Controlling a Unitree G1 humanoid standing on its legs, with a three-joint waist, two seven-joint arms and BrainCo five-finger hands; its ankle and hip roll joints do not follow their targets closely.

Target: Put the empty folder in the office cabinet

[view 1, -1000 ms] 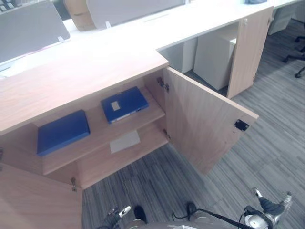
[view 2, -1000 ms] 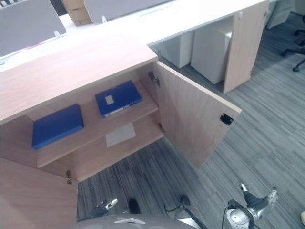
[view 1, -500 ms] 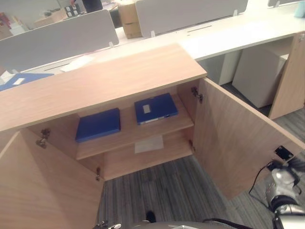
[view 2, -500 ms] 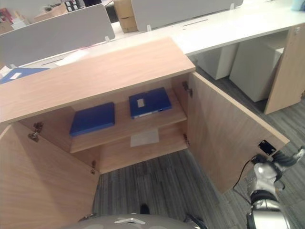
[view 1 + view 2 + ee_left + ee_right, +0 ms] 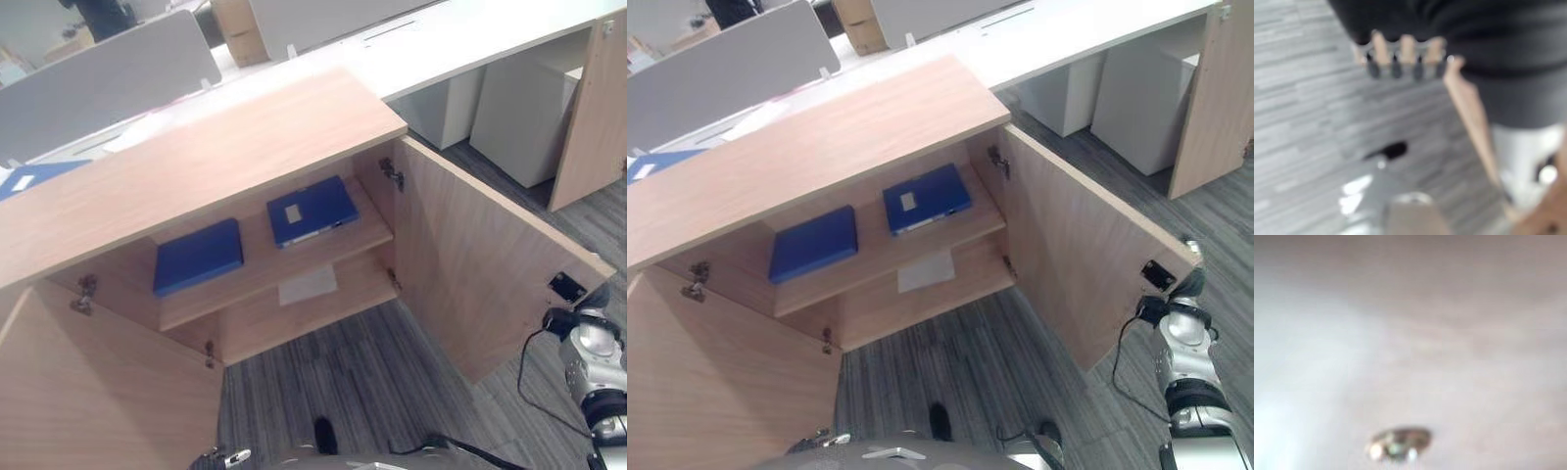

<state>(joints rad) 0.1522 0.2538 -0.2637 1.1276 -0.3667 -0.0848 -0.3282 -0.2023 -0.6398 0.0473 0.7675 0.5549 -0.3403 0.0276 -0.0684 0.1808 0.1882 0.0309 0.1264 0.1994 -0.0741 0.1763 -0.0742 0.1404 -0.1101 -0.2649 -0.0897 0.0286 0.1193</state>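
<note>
The wooden office cabinet [image 5: 225, 147] stands with both doors open. Two blue folders lie flat on its upper shelf: a plain one [image 5: 198, 257] on the left and one with a white label [image 5: 312, 210] on the right. My right hand [image 5: 1172, 299] is up against the outer edge of the right door [image 5: 480, 274], beside its black latch plate. Its fingers are hidden there. The right wrist view has a pale blurred surface with a small metal fitting [image 5: 1398, 445]. My left hand [image 5: 1400, 56] hangs low over the carpet with relaxed fingers and nothing in it.
A white sheet [image 5: 307, 285] lies on the lower shelf. The left door [image 5: 98, 382] swings out toward me. Another blue folder [image 5: 29, 178] lies on the desk behind the cabinet, at the far left. Grey carpet [image 5: 343, 372] spreads in front. White pedestals [image 5: 519, 108] stand under the long desk.
The camera has swung, so the whole cabinet sits differently in view. My right arm rose from low by the floor to the right door's outer edge. The folders have not moved.
</note>
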